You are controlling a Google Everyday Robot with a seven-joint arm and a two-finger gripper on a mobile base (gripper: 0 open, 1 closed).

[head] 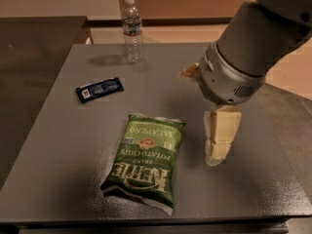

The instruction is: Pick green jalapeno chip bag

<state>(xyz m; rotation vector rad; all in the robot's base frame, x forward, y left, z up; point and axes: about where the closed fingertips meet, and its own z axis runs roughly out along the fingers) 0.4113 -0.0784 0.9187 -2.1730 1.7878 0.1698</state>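
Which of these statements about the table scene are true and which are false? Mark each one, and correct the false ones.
1. The green jalapeno chip bag lies flat on the table. True.
2. The water bottle lies on its side. False: it stands upright near the far edge of the table.
3. The gripper is to the right of the chip bag in the picture, not touching it. True.
4. The small dark packet rests on top of the chip bag. False: it lies on the table apart from the bag, farther back and to the left in the picture.
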